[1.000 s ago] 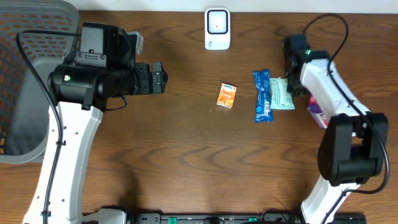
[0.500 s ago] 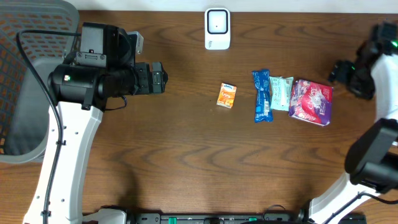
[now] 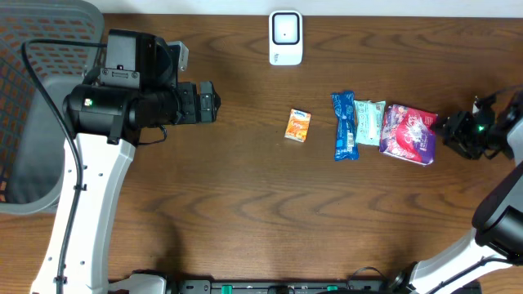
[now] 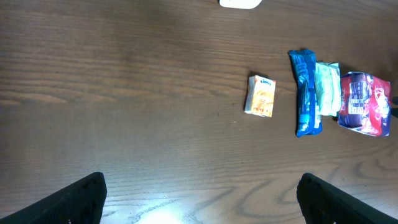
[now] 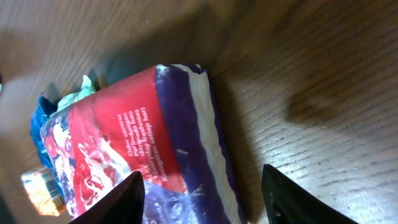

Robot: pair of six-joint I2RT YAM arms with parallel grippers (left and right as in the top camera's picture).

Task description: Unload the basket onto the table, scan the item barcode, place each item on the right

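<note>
Right end effector (image 5: 210,199) hovers low at the right side of the table (image 3: 245,204), its two fingers spread apart and gripping nothing. Its tips face a long side of the red and purple packet (image 3: 409,135), just beside it. Left end effector (image 4: 202,199) hangs over the left half of the table, fingers released wide, well apart from every item.

Across the dark wood-grain table, from largest to smallest: a grey mesh basket (image 3: 41,163) sits at the left edge.

The red and purple packet lies flat right of centre and closes a row of items on the right. Its long axis runs roughly from the back of the table to the front, with the far end leaning slightly to the right. It is a soft, puffy pouch with a red face, purple and white along one long edge, and white lettering running lengthwise.

A white scanner (image 3: 285,37) stands at the back edge, well apart from the packet.

A blue wrapper (image 3: 345,126) lies lengthwise the same way. A pale green packet (image 3: 372,122) is wedged between the wrapper and the pouch, touching both. A small orange box (image 3: 298,126) lies left of the blue wrapper.
</note>
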